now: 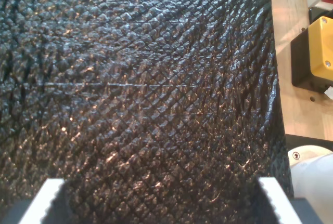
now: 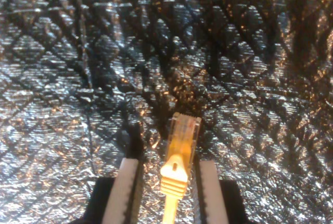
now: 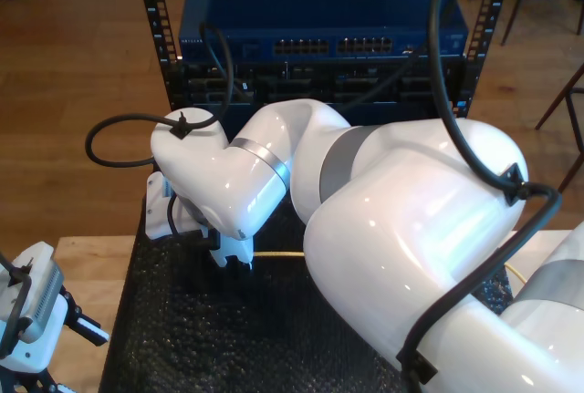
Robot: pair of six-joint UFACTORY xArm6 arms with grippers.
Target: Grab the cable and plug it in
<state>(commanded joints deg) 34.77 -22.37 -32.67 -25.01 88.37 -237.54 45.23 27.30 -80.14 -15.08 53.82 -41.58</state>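
Observation:
The yellow cable (image 2: 174, 177) lies on the black textured mat (image 2: 62, 104), its clear plug (image 2: 184, 128) pointing away from the camera. My second gripper (image 2: 169, 162) straddles the cable's boot with its jaws narrowed and a thin gap showing on each side. In the exterior view my second gripper (image 3: 234, 263) is down at the mat (image 3: 182, 338), and the cable (image 3: 278, 253) runs from it toward that view's right, under the big white arm. My first gripper (image 1: 161, 182) hovers over the mat (image 1: 145, 78), wide open with nothing between its fingers.
A blue network switch (image 3: 319, 42) with rows of ports sits in a black rack at the back of the exterior view. My first gripper's white head (image 3: 32, 306) stands at that view's lower left. A yellow box on a black base (image 1: 320, 52) rests on the wooden table beside the mat.

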